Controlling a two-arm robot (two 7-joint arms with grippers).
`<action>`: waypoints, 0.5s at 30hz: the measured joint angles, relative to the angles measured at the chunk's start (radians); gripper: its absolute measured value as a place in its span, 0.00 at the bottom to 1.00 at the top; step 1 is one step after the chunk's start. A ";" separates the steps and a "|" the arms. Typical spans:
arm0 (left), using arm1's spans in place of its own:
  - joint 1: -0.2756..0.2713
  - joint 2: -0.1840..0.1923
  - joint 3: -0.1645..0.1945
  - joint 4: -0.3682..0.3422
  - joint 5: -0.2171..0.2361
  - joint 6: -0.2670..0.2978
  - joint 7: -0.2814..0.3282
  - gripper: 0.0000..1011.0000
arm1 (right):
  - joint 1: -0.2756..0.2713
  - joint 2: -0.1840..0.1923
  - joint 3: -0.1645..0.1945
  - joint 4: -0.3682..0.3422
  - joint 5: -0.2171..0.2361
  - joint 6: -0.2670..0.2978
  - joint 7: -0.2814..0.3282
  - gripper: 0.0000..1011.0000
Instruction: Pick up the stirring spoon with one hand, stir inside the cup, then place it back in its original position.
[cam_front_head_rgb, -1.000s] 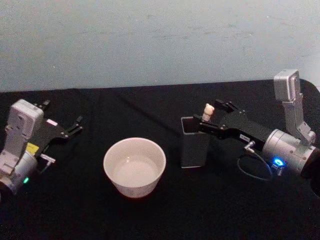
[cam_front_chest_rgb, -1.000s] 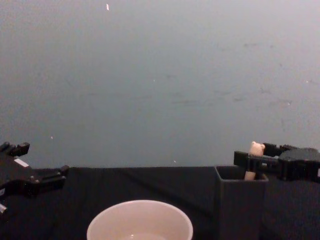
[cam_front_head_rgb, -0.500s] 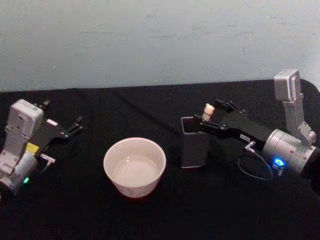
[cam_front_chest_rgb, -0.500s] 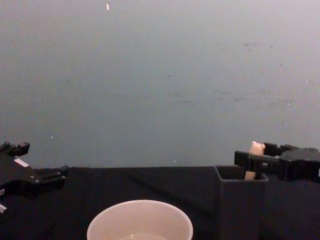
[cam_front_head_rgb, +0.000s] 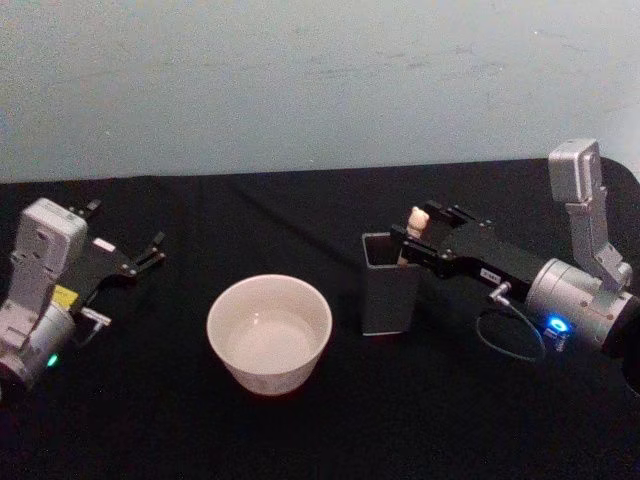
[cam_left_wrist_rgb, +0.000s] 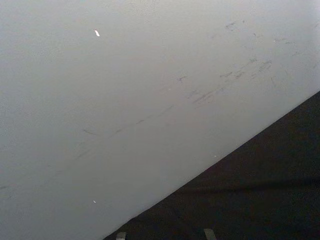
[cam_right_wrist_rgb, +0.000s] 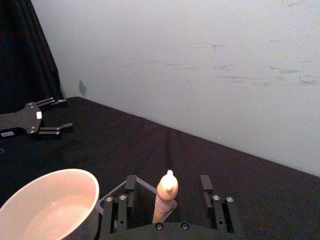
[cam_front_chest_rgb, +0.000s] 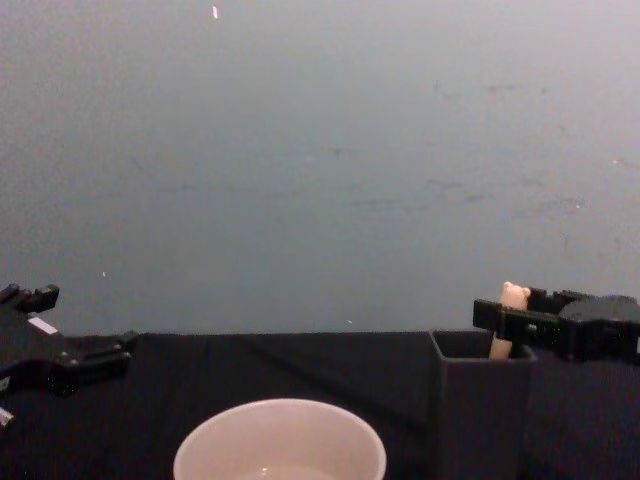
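right gripper (cam_right_wrist_rgb: 168, 179) straddles the stirring spoon (cam_right_wrist_rgb: 165, 200), jaws wide, gaps either side; its bowl hidden in the holder (cam_front_head_rgb: 390, 295); left gripper (cam_front_head_rgb: 126, 224) parked open.

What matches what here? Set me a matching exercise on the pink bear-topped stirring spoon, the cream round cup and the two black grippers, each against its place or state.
1. pink bear-topped stirring spoon
2. cream round cup
3. right gripper
4. left gripper

A. open, off at the left of the black table
B. on the table, left of the dark grey square holder
C. standing in the holder
D. open, straddling the spoon's handle

Pairs: 1-C, 2-B, 3-D, 4-A.
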 joint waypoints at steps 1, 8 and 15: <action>0.000 0.000 0.000 0.000 0.000 0.000 0.000 0.99 | 0.000 0.000 0.000 0.000 0.000 0.000 0.000 0.75; 0.000 0.000 0.000 0.000 0.000 0.000 0.000 0.99 | 0.000 0.000 0.000 0.000 0.000 0.000 0.000 0.54; 0.000 0.000 0.000 0.000 0.000 0.000 0.000 0.99 | 0.000 0.000 0.000 0.000 0.000 0.000 0.000 0.36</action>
